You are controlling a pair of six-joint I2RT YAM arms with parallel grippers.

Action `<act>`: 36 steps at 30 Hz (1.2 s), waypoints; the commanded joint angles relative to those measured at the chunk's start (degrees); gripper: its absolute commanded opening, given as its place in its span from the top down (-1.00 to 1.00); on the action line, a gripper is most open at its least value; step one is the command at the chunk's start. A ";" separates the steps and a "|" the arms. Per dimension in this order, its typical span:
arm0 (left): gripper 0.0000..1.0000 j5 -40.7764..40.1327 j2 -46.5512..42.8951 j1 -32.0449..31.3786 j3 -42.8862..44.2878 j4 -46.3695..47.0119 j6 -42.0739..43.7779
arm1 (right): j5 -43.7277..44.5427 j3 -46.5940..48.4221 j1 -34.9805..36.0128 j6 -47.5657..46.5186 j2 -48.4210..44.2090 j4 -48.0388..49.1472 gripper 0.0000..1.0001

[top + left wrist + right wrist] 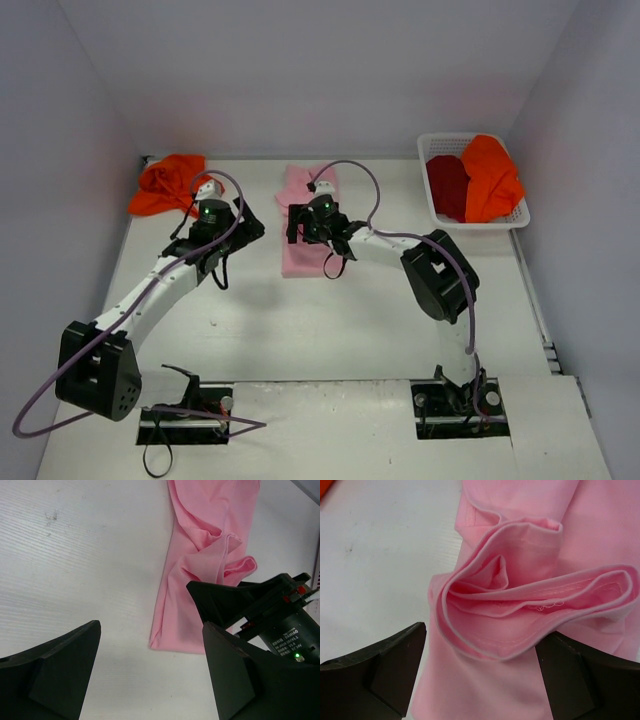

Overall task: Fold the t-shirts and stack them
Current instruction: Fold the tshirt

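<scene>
On ribbed table (75, 555), soft pink t-shirt (200, 580), narrow, hem curled

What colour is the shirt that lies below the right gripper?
Light pink, plain. The shirt shows best in the right wrist view.

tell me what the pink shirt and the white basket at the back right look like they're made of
Pink shirt: looks like a soft, thin knit cloth, perhaps cotton jersey, with a matte finish. It curls in loose folds and shows a stitched hem.
Basket: seems to be white moulded plastic, judging by its stiff rim and latticed walls. It is too small in the top view to tell the finish.
</scene>
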 commanded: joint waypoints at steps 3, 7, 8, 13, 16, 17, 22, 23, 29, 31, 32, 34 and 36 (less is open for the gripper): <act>-0.56 0.92 -2.87 1.06 0.93 1.83 1.37 | -0.03 7.21 -1.32 -2.62 3.04 3.30 -0.69; -0.56 1.45 -3.31 1.58 0.75 1.74 1.46 | -0.03 11.43 -2.46 -4.29 5.42 3.48 -0.69; -0.55 1.54 -3.57 1.58 0.66 1.65 1.46 | 0.06 12.31 -3.07 -4.81 6.47 3.56 -0.69; -0.56 1.72 -3.93 2.02 0.14 1.57 1.46 | -2.12 15.92 -5.01 -5.17 9.11 4.97 -0.69; -0.56 1.72 -3.75 2.20 0.05 1.65 1.64 | -3.10 17.85 -5.89 -5.26 10.25 5.24 -0.69; -0.56 1.72 -3.58 2.29 0.05 1.65 1.64 | -3.11 18.55 -6.15 -5.43 10.52 5.24 -0.69; -0.56 1.72 -3.22 2.29 0.22 2.18 1.37 | -3.90 19.00 -6.50 -6.05 10.26 5.06 -0.69; -0.55 1.72 -3.05 2.29 0.22 2.27 1.29 | -3.98 18.83 -6.42 -6.22 9.73 5.06 -0.69; -0.55 3.65 -3.05 2.29 0.31 2.27 0.76 | -3.63 18.39 -6.42 -7.46 7.53 5.06 -0.70; -0.55 3.47 -3.40 2.29 0.22 2.01 0.85 | -3.63 18.56 -6.42 -7.54 6.92 5.41 -0.70; -0.56 3.47 -3.57 2.29 0.22 1.83 0.85 | -3.63 18.47 -6.42 -7.63 6.83 5.50 -0.70; -0.56 3.21 -4.01 2.29 0.22 1.39 0.85 | -3.63 18.65 -6.42 -7.63 6.39 5.94 -0.70; -0.55 3.04 -4.45 2.29 0.22 1.13 0.85 | -3.72 18.74 -6.42 -7.89 5.95 6.37 -0.71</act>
